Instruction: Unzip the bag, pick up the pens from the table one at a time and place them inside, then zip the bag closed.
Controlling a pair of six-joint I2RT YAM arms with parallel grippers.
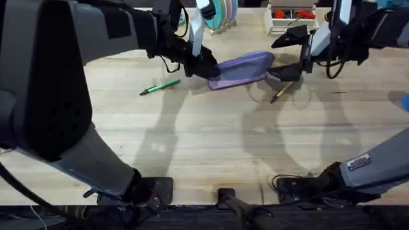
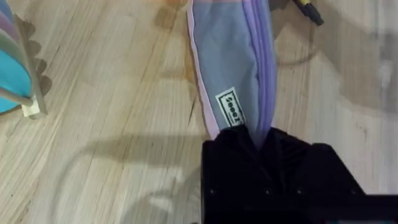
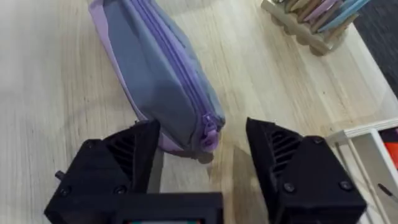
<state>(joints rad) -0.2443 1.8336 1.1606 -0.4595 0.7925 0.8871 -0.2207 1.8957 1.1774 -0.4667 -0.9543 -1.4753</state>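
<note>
The lavender bag (image 1: 243, 69) lies on the table (image 1: 211, 140) at the back centre, its zipper (image 3: 168, 56) shut. My left gripper (image 1: 203, 66) is shut on the bag's left end (image 2: 231, 74), the fabric pinched between its black fingers (image 2: 236, 155). At the bag's right end my right gripper (image 1: 289, 56) stands open, its fingers (image 3: 127, 158) either side of the zipper pull (image 3: 210, 134) without touching it. A green pen (image 1: 160, 86) lies left of the bag. The tan pen (image 1: 281, 91) lies just in front of the bag's right end, under my right gripper.
A rack of coloured plates (image 1: 220, 16) and a white tray (image 1: 291, 19) holding red items stand at the back edge behind the bag. A blue object (image 1: 404, 101) shows at the right edge. The broad front half of the table is bare wood.
</note>
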